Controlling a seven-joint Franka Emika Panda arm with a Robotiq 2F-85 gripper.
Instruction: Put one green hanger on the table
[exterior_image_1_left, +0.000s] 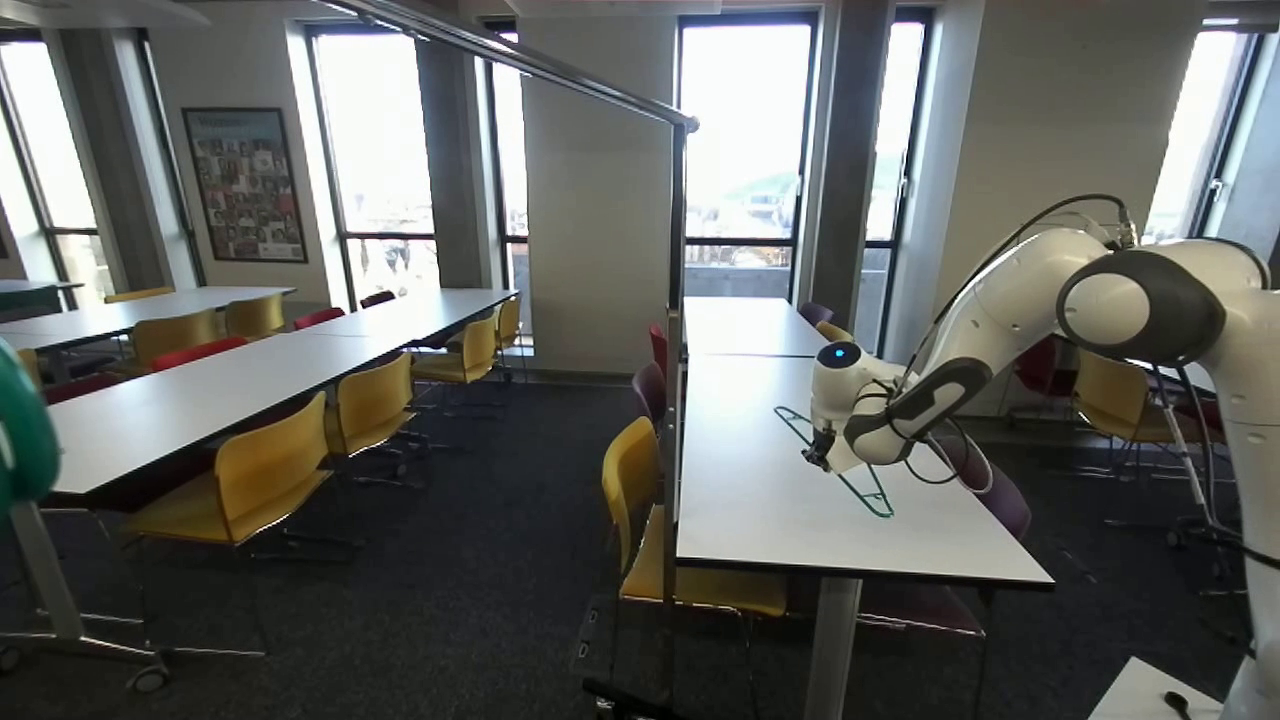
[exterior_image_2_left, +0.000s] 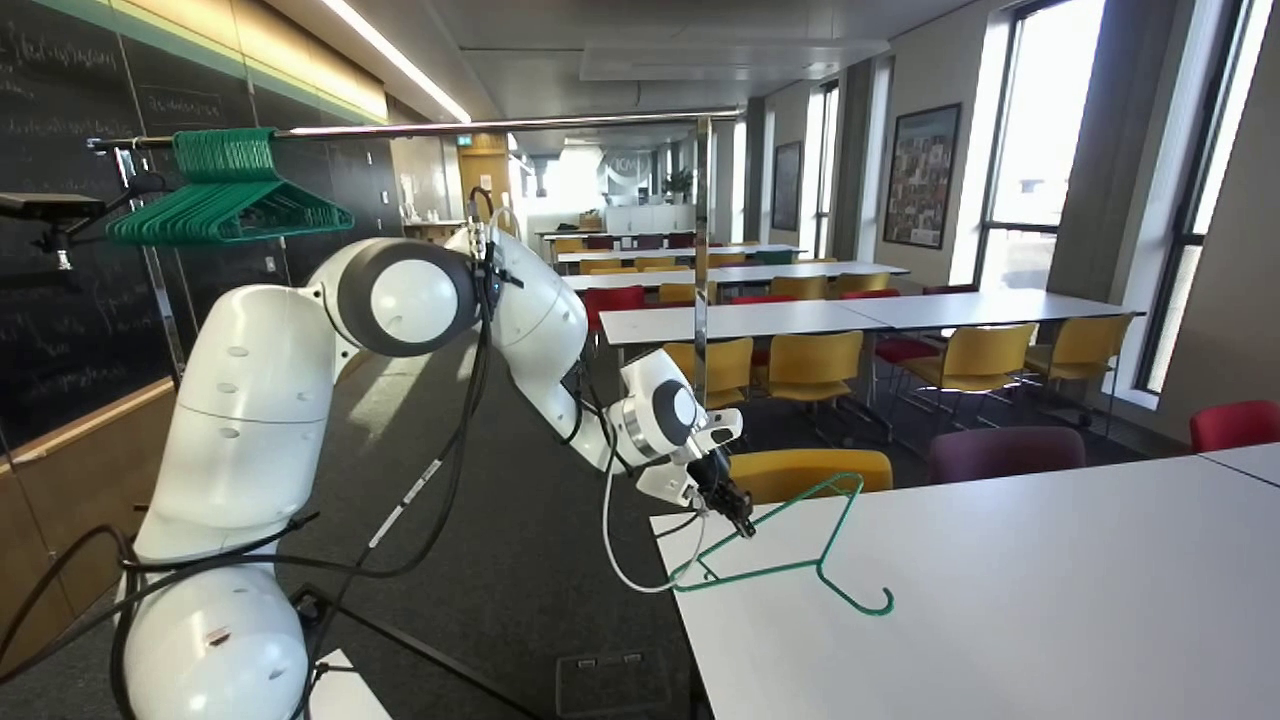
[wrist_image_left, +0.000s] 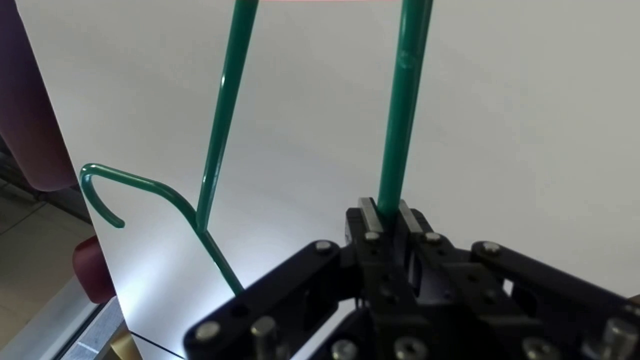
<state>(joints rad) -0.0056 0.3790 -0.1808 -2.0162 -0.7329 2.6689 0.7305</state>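
White desk (wrist_image_left: 500, 150) spreads below the 2 fingers (wrist_image_left: 357, 227), pinched together on 1 green hanger (wrist_image_left: 401, 110) (its hook (wrist_image_left: 125, 178) juts out left of them in the wrist view).

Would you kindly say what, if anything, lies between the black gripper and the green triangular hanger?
Nothing; the wrist view shows the gripper closed directly on the green hanger.

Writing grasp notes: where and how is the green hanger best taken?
I'd grip the green hanger by its long straight bar, near mid-length, from above, on the side away from the hook. Thin and straight, the bar should let the jaws close squarely across it, leaving the hook clear. The gripper holds that bar in the wrist view.
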